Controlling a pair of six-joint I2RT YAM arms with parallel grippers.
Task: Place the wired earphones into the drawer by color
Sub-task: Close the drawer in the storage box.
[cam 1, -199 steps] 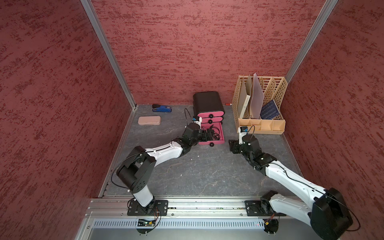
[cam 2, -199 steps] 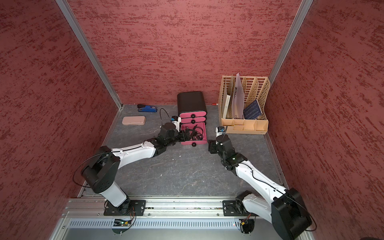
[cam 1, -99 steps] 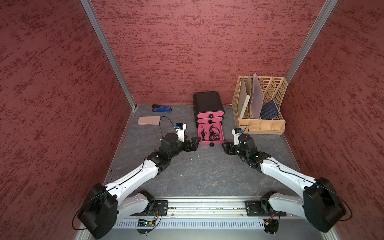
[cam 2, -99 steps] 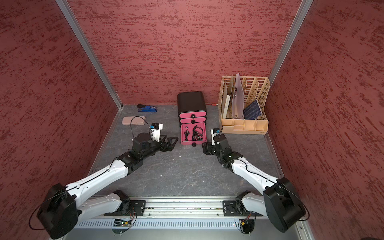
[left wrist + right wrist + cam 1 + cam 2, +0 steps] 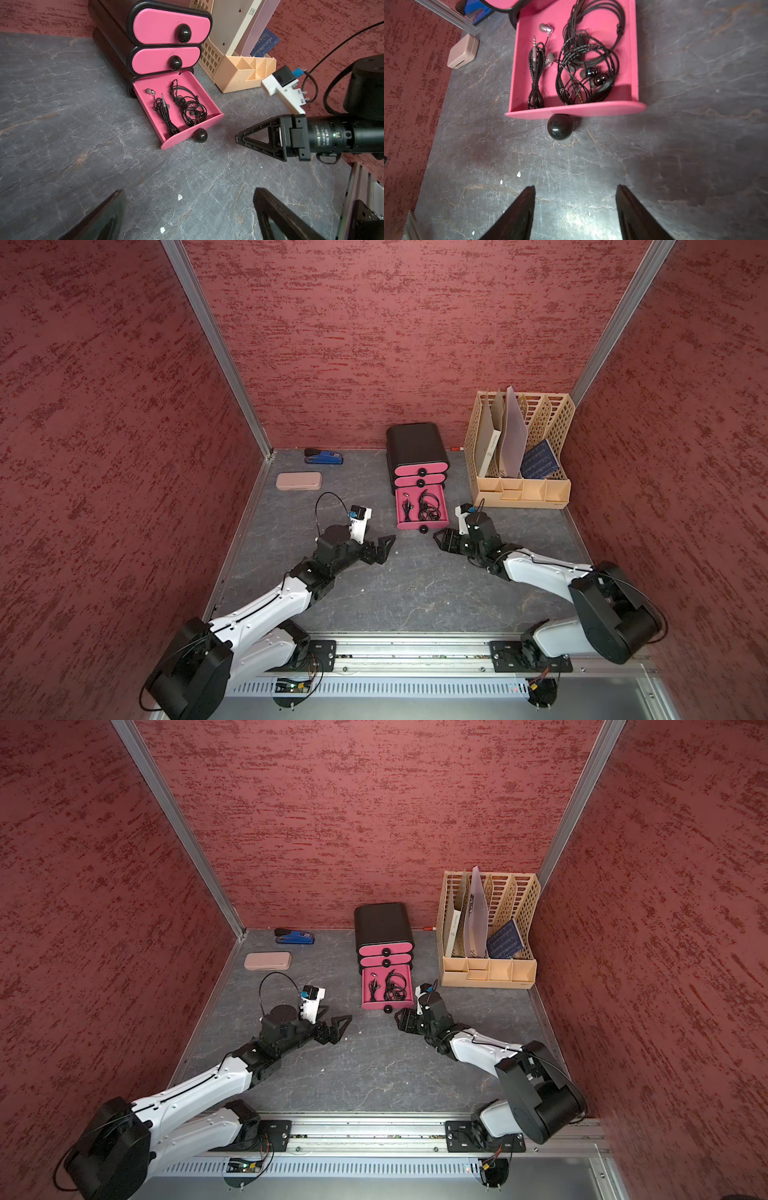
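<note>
- The left end effector (image 5: 382,549) hangs well up over the middle of the worktop (image 5: 407,597), jaws wide apart and empty. It points toward the right end effector. If both close in on the drawer front together, I judge they may knock into each other.
- The bottom drawer (image 5: 591,111) of the pink-fronted cabinet (image 5: 415,443), at the middle of the rear edge, stands pulled out. The two drawers above it are shut.
- The black wired earphones (image 5: 587,68) lie inside that drawer: a neat bundle (image 5: 536,68) at one side and a loose tangle filling the rest. How many sets the tangle holds, I cannot tell. No red or white ones show anywhere.
- The tangle's loops reach the rear of the drawer. If any rises above the rim, a push to shut the drawer may pinch cable under the drawer above and jam it.
- The knob (image 5: 560,127) is round and glossy, so an off-centre push would likely slip off it or twist the light cabinet.
- The right end effector (image 5: 575,209) sits just in front of the knob, jaws apart, gripping nothing. Too hard a shove may slide the whole cabinet toward the rear edge.
</note>
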